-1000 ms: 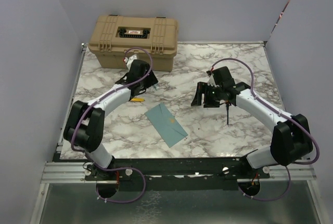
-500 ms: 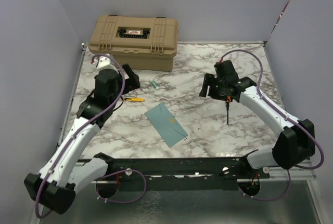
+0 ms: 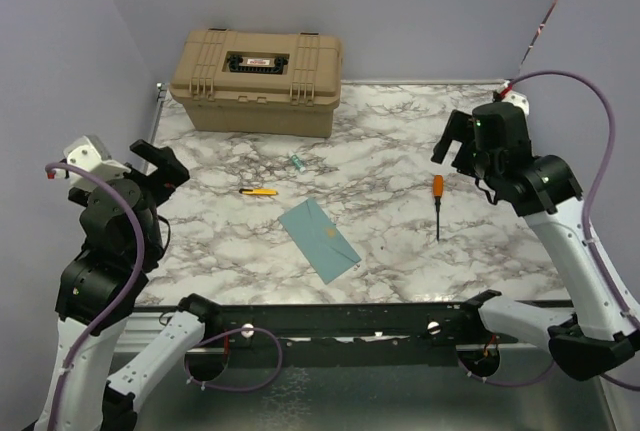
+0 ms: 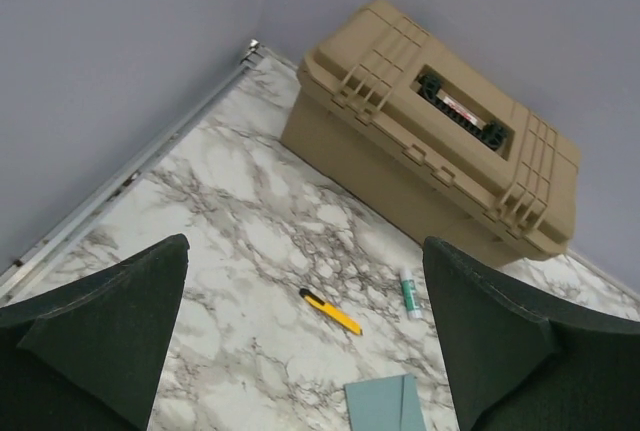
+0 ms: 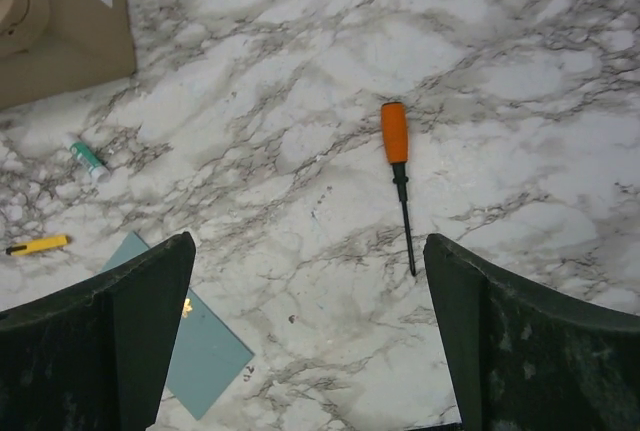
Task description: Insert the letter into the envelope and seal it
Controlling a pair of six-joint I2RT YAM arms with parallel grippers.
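Envelope (image 3: 318, 239) is lying flat on the marble table (image 3: 400, 261) toward its near edge in the top view. The left gripper (image 3: 158, 163) and right gripper (image 3: 460, 143) are hovering raised at either side, both spread wide and gripping nothing. The left wrist view is showing the envelope's corner at the bottom edge, below a yellow cutter (image 4: 331, 311). The right wrist view is showing the envelope at lower left, well apart from an orange screwdriver (image 5: 397, 166).

My left arm (image 3: 150, 356), right arm (image 3: 585, 251): white links, black joints, lilac cable (image 3: 135, 241) looping along each. Black base rail (image 3: 340, 319) with silver bolts (image 3: 432, 328). Left gripper (image 3: 163, 158), right gripper (image 3: 458, 146) black; fingers (image 4: 100, 336) dark, matte, wedge-shaped.
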